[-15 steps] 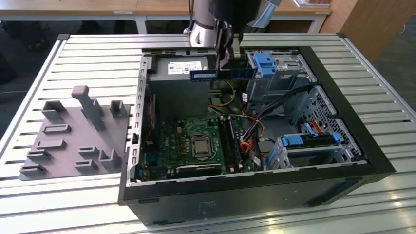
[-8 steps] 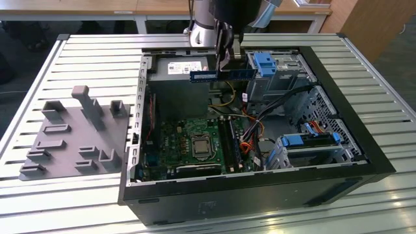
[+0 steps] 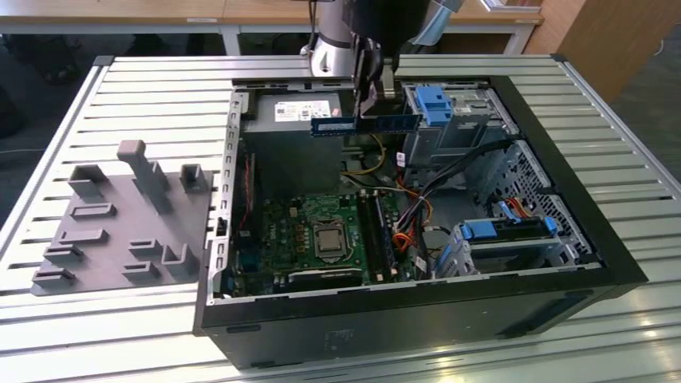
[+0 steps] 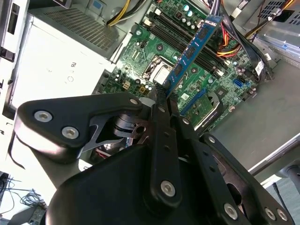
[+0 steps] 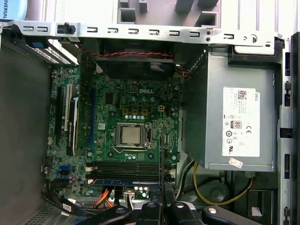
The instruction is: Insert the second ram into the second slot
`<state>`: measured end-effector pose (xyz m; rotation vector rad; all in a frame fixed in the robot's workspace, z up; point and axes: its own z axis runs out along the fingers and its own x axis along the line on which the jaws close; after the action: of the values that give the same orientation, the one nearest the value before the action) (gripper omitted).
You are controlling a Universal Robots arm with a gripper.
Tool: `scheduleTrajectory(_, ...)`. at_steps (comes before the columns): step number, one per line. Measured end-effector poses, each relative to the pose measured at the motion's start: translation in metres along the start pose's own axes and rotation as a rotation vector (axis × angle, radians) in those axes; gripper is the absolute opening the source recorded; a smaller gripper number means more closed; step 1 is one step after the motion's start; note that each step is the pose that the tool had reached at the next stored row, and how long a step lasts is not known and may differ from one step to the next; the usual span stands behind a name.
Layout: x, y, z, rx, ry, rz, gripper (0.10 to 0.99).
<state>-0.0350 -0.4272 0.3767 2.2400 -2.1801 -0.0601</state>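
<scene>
My gripper hangs over the open computer case, shut on the second ram, a thin blue stick with a white label. The stick is held level, high above the motherboard. In the second wrist view the second ram juts from the black fingers towards the board. In the first wrist view it appears edge-on as a thin line over the board. Below, the memory slots lie beside the processor. One holds a seated blue stick; the black slots beside it are empty.
A metal power supply fills the case's far corner. Drive bays with light-blue clips and loose cables crowd the exterior view's right side. A grey fixture plate lies on the slatted table at the left.
</scene>
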Motion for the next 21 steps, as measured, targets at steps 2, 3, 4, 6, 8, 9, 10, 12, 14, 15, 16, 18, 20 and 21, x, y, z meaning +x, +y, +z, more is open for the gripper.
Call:
scheduleTrajectory(2,0.0006,0.0,-0.0001,0.0,0.0002,0.0,0.137)
scheduleTrajectory(3,0.0009,0.0,-0.0001,0.0,0.0001,0.0,0.137)
scheduleTrajectory(4,0.0011,0.0,0.0,0.0,0.0,0.0,0.137)
scheduleTrajectory(6,0.0017,0.0,-0.0001,0.0,0.0001,0.0,0.137)
scheduleTrajectory(8,0.0023,0.0,-0.0001,0.0,0.0001,0.0,0.137)
scheduleTrajectory(9,0.0027,0.0,-0.0001,0.0,0.0001,0.0,0.137)
scheduleTrajectory(10,0.003,0.0001,-0.0001,0.0,0.0001,0.0,0.137)
scheduleTrajectory(12,0.0036,0.0001,-0.0001,0.0,0.0001,0.0,0.137)
scheduleTrajectory(14,0.0042,0.0001,-0.0001,0.0,0.0,0.0,0.137)
scheduleTrajectory(15,0.0044,0.0001,-0.0001,0.0,0.0001,0.0,0.137)
scheduleTrajectory(16,0.0047,0.0001,-0.0001,0.0,0.0001,0.0,0.137)
scheduleTrajectory(18,0.0051,0.0001,-0.0001,0.0,0.0001,0.0,0.137)
scheduleTrajectory(20,0.0056,0.0001,-0.0002,0.0,0.0001,0.0,0.137)
scheduleTrajectory(21,0.0059,0.0001,-0.0001,0.0,0.0001,0.0,0.137)
